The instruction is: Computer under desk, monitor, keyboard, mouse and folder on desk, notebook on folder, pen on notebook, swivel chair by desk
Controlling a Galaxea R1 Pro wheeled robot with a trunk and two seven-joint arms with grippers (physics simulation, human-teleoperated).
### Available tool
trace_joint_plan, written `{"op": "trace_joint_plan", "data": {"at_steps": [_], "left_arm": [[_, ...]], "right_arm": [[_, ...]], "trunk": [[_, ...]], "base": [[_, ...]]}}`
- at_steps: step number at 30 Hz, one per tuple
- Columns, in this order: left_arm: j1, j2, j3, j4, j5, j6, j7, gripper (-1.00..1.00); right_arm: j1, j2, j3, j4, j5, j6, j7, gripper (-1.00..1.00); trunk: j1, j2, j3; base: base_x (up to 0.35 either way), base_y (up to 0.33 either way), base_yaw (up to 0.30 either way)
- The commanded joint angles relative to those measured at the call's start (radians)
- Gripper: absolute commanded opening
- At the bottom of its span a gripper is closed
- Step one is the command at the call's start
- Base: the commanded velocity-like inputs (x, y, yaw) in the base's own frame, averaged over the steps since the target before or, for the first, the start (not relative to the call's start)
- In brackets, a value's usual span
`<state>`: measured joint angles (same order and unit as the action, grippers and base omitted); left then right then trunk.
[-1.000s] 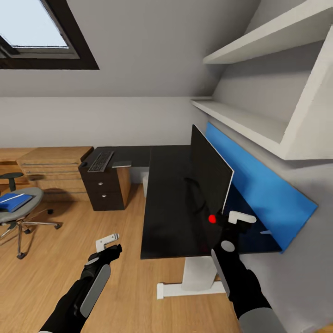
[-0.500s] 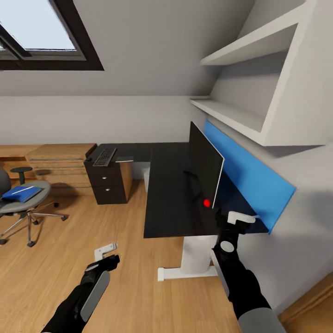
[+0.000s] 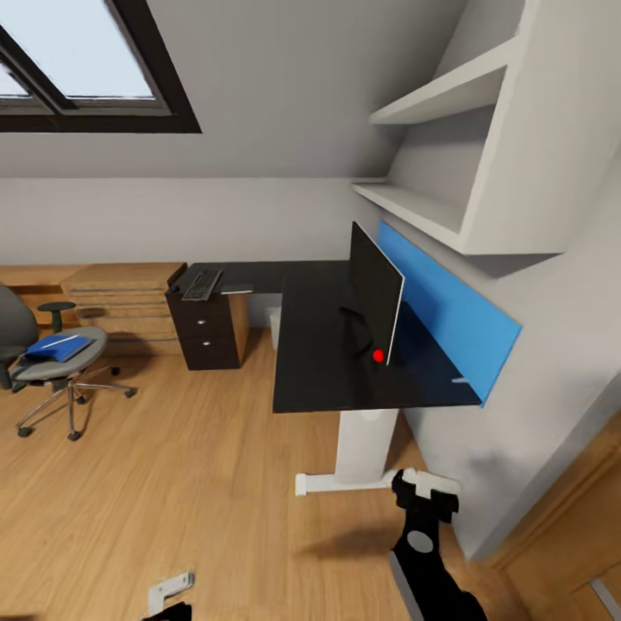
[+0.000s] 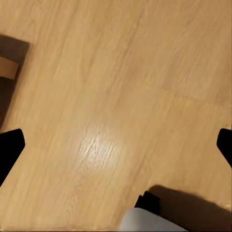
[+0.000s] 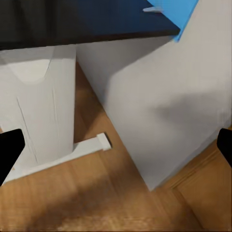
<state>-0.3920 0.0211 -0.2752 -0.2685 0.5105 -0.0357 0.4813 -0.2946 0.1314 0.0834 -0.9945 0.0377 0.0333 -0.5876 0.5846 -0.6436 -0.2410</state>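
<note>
- The desk (image 3: 332, 362) was observed against the grey wall, its glossy black top L-shaped, with a white leg (image 3: 362, 448) and a blue back panel (image 3: 444, 319).
- The monitor (image 3: 373, 297) was found upright on the desk top near the blue panel, a small red light at its lower corner.
- The keyboard (image 3: 202, 284) was noted at the far end of the desk top, above a dark drawer unit (image 3: 207, 332), well apart from the monitor.
- The folder (image 3: 59, 348) was recorded lying on the seat of the swivel chair (image 3: 56, 366), which stood on the wood floor (image 3: 190, 483) well apart from the desk.
- The left gripper (image 4: 116, 145) was seen over bare floor with its fingers spread wide, nothing held.
- The right gripper (image 5: 116, 145) was seen near the desk leg, fingers likewise spread wide, nothing held.
</note>
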Motion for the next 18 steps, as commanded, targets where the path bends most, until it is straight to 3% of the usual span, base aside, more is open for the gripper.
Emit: {"op": "trace_joint_plan", "data": {"at_steps": [1, 7, 13, 15, 18], "left_arm": [[-0.001, 0.0, -0.01, 0.019, 0.01, -0.019, -0.009, 1.0], [-0.001, -0.009, -0.015, 0.145, 0.011, -0.09, -0.119, 1.0], [-0.001, -0.014, -0.017, 0.224, 0.011, -0.215, -0.139, 1.0], [-0.001, -0.02, -0.018, 0.235, 0.011, -0.236, -0.141, 1.0], [-0.001, -0.027, -0.018, 0.239, 0.011, -0.244, -0.142, 1.0]], "right_arm": [[0.001, 0.0, 0.002, 0.028, -0.004, -0.008, -0.005, 1.0], [0.007, 0.0, 0.004, 0.287, -0.04, -0.236, -0.006, 1.0], [0.008, 0.001, 0.006, 0.544, -0.045, -0.431, 0.01, 1.0], [0.008, 0.001, 0.005, 0.623, -0.045, -0.51, 0.043, 1.0], [0.008, -0.001, 0.003, 0.686, -0.045, -0.561, 0.098, 1.0]], "trunk": [[0.0, -0.001, -0.001], [0.0, -0.001, -0.001], [0.0, -0.001, -0.001], [0.0, -0.001, -0.002], [0.0, -0.001, -0.005]], "base": [[-0.332, 0.0, 0.0], [-0.237, 0.0, 0.009], [-0.043, 0.042, 0.179], [-0.007, 0.215, 0.243], [-0.003, 0.271, 0.223]]}}
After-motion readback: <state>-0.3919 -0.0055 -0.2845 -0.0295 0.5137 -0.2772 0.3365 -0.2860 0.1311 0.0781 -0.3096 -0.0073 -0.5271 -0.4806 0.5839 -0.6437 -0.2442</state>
